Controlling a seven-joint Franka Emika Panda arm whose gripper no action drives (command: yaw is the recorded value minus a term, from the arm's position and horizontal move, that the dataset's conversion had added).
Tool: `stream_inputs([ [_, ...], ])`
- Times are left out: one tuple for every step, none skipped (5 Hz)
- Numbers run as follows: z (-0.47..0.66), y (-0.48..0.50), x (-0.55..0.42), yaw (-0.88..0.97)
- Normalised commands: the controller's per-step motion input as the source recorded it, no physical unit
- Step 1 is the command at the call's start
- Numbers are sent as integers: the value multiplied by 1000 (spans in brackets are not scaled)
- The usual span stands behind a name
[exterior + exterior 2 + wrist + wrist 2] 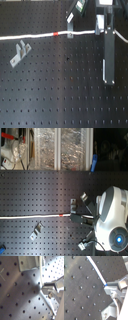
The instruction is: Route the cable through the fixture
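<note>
The white cable (30, 36) lies across the black perforated board from the first exterior view's left edge, with its red band (56, 33) near the middle. It also shows in the second exterior view (30, 217), with the band (61, 214). My gripper (100, 29) is at the cable's right part and is shut on the cable. Both wrist views show the cable (41, 266) (96, 272) running into the closed fingertips (46, 289) (109, 288). A metal fixture (70, 24) stands just behind the cable, to the right of the red band. It also shows in the first wrist view (27, 263).
A second bracket (19, 53) stands in front of the cable at the first exterior view's left. A small grey bracket (108, 57) stands beside the gripper. The white arm (112, 218) fills the second exterior view's lower right. Shelves with clutter (50, 148) lie behind the board.
</note>
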Motion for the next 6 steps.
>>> stream_inputs([
  [25, 9, -205, -191],
  [61, 13, -182, -209],
  [122, 413, 85, -280],
  [5, 182, -17, -51],
  [86, 15, 116, 0],
  [7, -192, 258, 0],
])
